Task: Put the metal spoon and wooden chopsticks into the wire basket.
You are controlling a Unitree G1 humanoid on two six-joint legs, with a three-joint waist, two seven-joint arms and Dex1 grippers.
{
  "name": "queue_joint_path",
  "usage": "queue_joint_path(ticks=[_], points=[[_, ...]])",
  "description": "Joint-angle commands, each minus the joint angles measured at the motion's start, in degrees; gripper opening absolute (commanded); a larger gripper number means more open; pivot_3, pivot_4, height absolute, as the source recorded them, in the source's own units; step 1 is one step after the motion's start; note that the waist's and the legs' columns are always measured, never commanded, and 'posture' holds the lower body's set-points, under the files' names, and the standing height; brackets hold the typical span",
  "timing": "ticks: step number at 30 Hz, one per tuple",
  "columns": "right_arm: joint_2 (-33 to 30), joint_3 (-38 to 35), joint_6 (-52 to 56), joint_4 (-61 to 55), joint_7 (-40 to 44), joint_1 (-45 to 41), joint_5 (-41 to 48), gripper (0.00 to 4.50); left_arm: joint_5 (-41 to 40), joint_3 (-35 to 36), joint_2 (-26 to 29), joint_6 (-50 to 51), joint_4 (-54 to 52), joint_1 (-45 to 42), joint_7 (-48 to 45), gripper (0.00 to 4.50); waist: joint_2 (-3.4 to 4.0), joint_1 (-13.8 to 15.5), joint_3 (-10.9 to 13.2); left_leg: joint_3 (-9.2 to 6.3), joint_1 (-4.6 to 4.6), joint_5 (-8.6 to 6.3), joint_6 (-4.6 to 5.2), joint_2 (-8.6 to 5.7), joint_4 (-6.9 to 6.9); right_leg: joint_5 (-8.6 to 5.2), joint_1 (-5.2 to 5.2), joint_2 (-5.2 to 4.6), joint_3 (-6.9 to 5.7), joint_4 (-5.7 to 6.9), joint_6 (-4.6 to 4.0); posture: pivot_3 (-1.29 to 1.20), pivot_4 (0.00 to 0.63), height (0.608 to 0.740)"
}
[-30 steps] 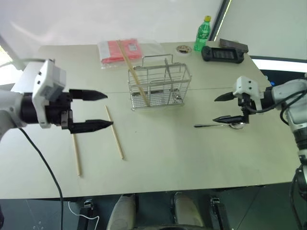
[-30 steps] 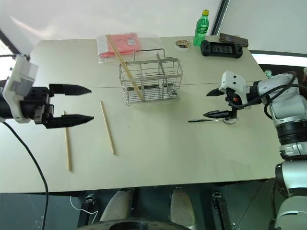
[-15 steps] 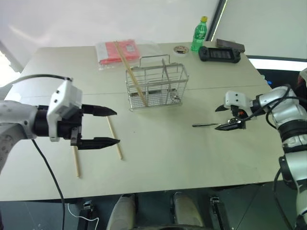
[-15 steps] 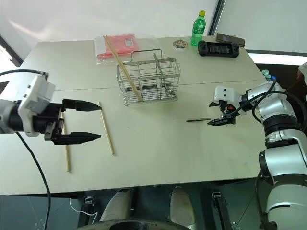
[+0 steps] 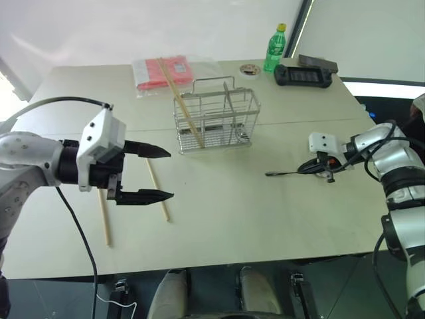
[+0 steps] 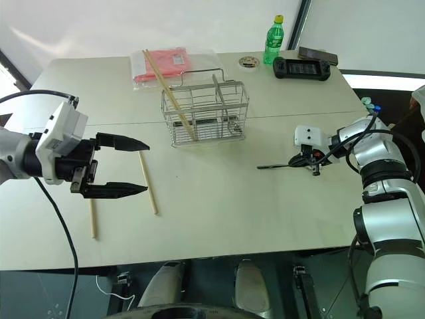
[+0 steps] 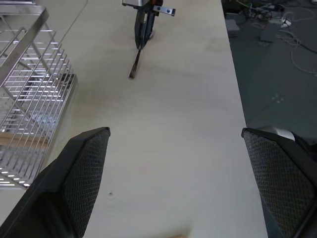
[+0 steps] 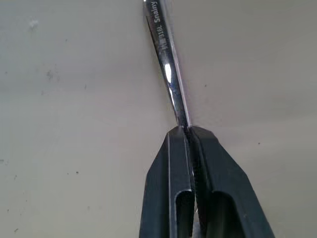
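1. Metal spoon (image 8: 166,64) is being pinched by its thin handle between the closed fingers of the right gripper (image 5: 317,166), low over the table (image 5: 252,212), well right of the wire basket (image 5: 217,123).
2. One wooden chopstick (image 5: 182,106) is being propped in the basket; two others (image 5: 158,193) are being left flat on the table.
3. Wide-spread fingers are being held by the left gripper (image 5: 156,174) over those sticks.

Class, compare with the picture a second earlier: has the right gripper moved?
Yes. The right gripper has come down toward the table, and its fingers have closed on the metal spoon.
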Motion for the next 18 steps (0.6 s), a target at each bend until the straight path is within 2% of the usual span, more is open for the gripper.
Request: queue_joint_path(ticks=[1,9,12,15,18], points=[[-0.45,-1.04,-0.46,-0.54,0.54,-0.30,0.19,0.03,-0.91,0.55,0.02,0.12,0.28,-1.90,0.32,4.50,0.00,0.00,0.00,0.00,0.00,0.00,0.00,0.00,0.00,0.00,0.00,0.00,0.00,0.00,0.00,0.00,0.150,0.721],[-0.81,-1.46,-0.62,-0.39,-0.15,-0.34,0.06,0.03,-0.68,-0.36,-0.41,0.16,1.95,-4.20,0.52,4.50,0.00,0.01,0.00,0.00,0.00,0.00,0.00,0.00,0.01,0.01,0.01,0.00,0.00,0.01,0.01,0.00,0.150,0.721],[-1.01,-1.53,-0.96,-0.30,-0.47,-0.51,-0.12,0.83,-0.20,-0.74,-0.66,-0.11,2.69,-4.82,0.35,4.50,0.00,0.01,0.00,0.00,0.00,0.00,0.00,0.00,0.01,0.01,0.01,0.00,0.00,0.02,0.01,0.00,0.150,0.721],[-1.25,-1.54,-1.69,-0.26,-0.89,-0.41,-0.52,2.34,0.13,-0.96,-0.93,-0.25,3.15,-5.40,0.36,4.50,0.00,0.00,0.00,0.00,0.00,0.00,0.00,0.00,0.01,0.01,0.01,0.00,0.00,0.02,0.01,0.00,0.150,0.721],[-1.23,-1.32,-1.88,0.44,-1.40,-0.42,-1.02,2.34,0.22,-1.12,-1.37,-0.29,3.77,-6.39,0.61,4.50,0.00,0.00,0.00,0.00,0.01,0.00,0.00,0.00,0.01,0.01,0.00,0.00,0.00,0.02,0.01,0.00,0.150,0.721]])
